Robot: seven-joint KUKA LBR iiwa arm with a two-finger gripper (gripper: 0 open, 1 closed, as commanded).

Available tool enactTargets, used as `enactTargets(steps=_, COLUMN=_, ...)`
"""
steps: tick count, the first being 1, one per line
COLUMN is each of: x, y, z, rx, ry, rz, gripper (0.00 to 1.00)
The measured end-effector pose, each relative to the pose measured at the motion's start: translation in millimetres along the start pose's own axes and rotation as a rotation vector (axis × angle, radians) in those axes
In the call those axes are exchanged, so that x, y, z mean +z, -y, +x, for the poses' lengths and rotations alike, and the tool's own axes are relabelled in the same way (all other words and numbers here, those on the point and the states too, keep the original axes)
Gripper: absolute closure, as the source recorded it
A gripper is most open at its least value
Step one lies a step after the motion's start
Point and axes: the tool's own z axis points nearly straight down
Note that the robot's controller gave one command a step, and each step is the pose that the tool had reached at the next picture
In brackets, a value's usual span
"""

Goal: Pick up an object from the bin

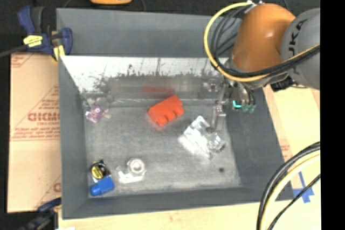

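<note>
So the biggest thing here is the grey metal bin, mostly bare floor with a handful of bits scattered about. The KUKA arm comes in from the right, over the bin's right rim, with its orange wrist cover and a loop of cables around it.

The gripper hangs down from under that cover into the right half of the bin. Its tip is right at the upper right edge of a crumpled clear plastic packet, which sits right of centre on the floor. It looks like it's touching the plastic, but the see-through stuff blends with the metal, so I wouldn't swear to it. I honestly can't tell whether the jaws are spread or pressed together, or whether they've got any of the plastic pinched.

Just left of the packet and a bit further back is an orange ridged block, lying at a tilt, apart from the gripper.

Down at the front left there's a whitish clear plastic piece, and beside it, in the corner, a small blue thing with a black and yellow end.

The smallest is a tiny purple and clear bit over by the left wall, well away from everything else.
</note>
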Motion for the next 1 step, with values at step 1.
enactTargets(steps=1, x=119.2, y=51.6, z=-17.1, rx=-0.345, ry=0.008, rz=0.000, gripper=0.00)
